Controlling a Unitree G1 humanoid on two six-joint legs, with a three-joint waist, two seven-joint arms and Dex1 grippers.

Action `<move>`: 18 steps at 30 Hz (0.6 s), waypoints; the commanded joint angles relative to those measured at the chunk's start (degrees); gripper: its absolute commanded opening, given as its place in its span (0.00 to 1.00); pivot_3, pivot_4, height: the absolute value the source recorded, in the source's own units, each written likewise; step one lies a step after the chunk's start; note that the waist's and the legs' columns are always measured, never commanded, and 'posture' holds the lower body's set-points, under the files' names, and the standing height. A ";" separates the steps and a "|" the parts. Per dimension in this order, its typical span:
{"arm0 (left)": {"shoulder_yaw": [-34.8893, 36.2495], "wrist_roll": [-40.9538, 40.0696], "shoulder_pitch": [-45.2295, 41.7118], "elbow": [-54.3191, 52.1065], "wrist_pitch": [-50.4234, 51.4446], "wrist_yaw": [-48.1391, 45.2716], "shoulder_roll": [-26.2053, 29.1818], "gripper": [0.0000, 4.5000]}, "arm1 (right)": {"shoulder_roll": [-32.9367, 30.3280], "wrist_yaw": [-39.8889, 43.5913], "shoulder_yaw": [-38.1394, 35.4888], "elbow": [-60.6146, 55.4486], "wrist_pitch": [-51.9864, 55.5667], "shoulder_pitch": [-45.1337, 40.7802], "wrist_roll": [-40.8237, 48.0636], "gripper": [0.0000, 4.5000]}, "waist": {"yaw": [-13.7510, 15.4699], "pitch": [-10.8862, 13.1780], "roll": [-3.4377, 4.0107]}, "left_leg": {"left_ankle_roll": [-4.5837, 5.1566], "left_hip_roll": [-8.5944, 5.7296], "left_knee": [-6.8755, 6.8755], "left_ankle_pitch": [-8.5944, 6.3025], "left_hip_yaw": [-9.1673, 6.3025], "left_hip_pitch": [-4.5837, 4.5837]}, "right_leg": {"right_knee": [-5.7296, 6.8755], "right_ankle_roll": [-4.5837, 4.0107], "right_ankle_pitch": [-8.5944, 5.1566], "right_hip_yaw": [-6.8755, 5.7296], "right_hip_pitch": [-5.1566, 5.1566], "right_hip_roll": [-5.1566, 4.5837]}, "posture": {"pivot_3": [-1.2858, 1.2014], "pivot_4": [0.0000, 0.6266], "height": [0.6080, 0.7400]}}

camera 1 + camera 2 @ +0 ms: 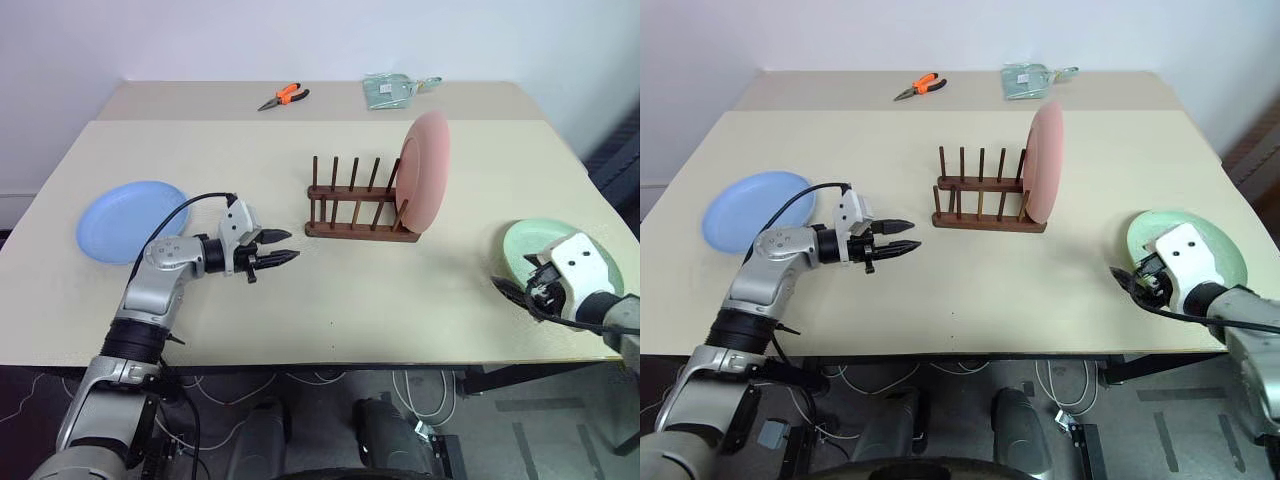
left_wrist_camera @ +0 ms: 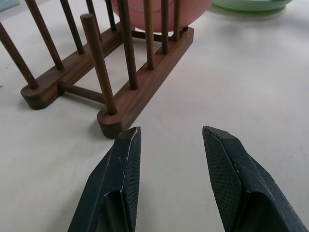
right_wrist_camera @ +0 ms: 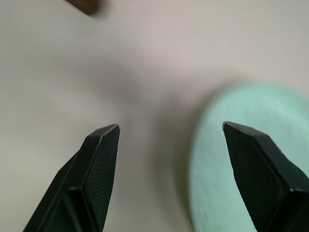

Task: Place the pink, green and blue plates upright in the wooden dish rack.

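**On the counter: one plate racked, two lying flat**

On the beige counter [image 1: 330, 290] we saw the wooden dish rack [image 1: 358, 200] standing near the middle, its thin pegs upright. The pink plate [image 1: 427, 170] stood on edge in the slot at the rack's right end, leaning slightly against the pegs. The blue plate [image 1: 130, 220] lay flat well to the left of the rack, near the counter's left edge. The green plate [image 1: 535, 245] lay flat near the right edge, well apart from the rack.

Our left hand [image 1: 282, 248] hovered just above the counter between the blue plate and the rack, pointing toward the rack. Its fingers [image 2: 123, 166] were partly spread and gripped nothing; in the left wrist view the rack's near end sat just beyond their tips.

Our right hand [image 1: 515, 290] was low at the near-left rim of the green plate. Its fingers [image 3: 99, 159] stood wide apart and empty, one over bare counter, the other over the plate's edge.

At the far side of the counter lay orange-handled pliers [image 1: 284, 97] and a clear packet [image 1: 392, 90].
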 commanded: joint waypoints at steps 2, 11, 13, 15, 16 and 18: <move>0.07 0.00 -1.57 -0.12 -1.47 -0.58 -0.70 0.45 | 2.30 -4.99 2.42 4.40 -2.04 -0.76 -6.67 0.65 | 0.11 0.00 0.00 | 0.00 -0.01 0.01 0.00 0.01 -0.07 | 0.00 0.00 0.00 0.01 -0.06 0.00 | 0.52 0.24 0.94; 0.74 0.19 -1.02 -0.59 -1.77 -0.43 -0.22 0.45 | 2.03 -5.33 2.33 6.42 -4.27 -2.77 -11.36 0.00 | 0.09 -0.01 -0.01 | 0.00 -0.02 0.04 0.00 0.01 -0.08 | 0.01 0.03 0.01 0.01 -0.04 0.01 | 0.52 0.24 0.94; 1.03 0.29 -0.68 -0.78 -1.83 -0.05 0.10 0.45 | 0.79 -5.88 2.06 5.10 -5.04 -4.22 -13.14 0.00 | 0.08 -0.01 -0.01 | 0.00 -0.02 0.03 0.00 0.01 -0.08 | 0.01 0.03 0.01 0.00 -0.04 0.01 | 0.52 0.24 0.94; 1.20 0.24 -0.48 -0.87 -1.69 0.27 0.36 0.45 | 0.40 -5.62 0.88 2.91 -4.63 -7.04 -12.85 0.00 | -0.12 0.00 0.01 | 0.00 -0.02 0.04 0.00 0.01 -0.08 | 0.01 0.03 0.01 0.01 -0.05 0.01 | 0.52 0.24 0.94; 1.44 0.22 -0.44 -0.64 -1.76 0.61 0.50 0.45 | -0.12 -5.02 -0.37 -0.54 -5.16 -14.56 -9.88 0.00 | -0.38 0.02 0.04 | 0.00 -0.02 0.04 0.00 0.04 -0.07 | 0.03 0.04 0.02 0.04 -0.07 0.01 | 0.52 0.24 0.94; 1.73 0.21 -0.47 -0.21 -1.92 1.19 0.58 0.45 | 0.67 -4.76 -2.31 -4.98 -4.88 -26.61 -4.07 0.00 | -1.37 0.23 0.40 | 0.01 0.00 0.04 0.01 0.16 -0.06 | 0.12 0.06 0.08 0.17 -0.20 0.04 | 0.52 0.24 0.94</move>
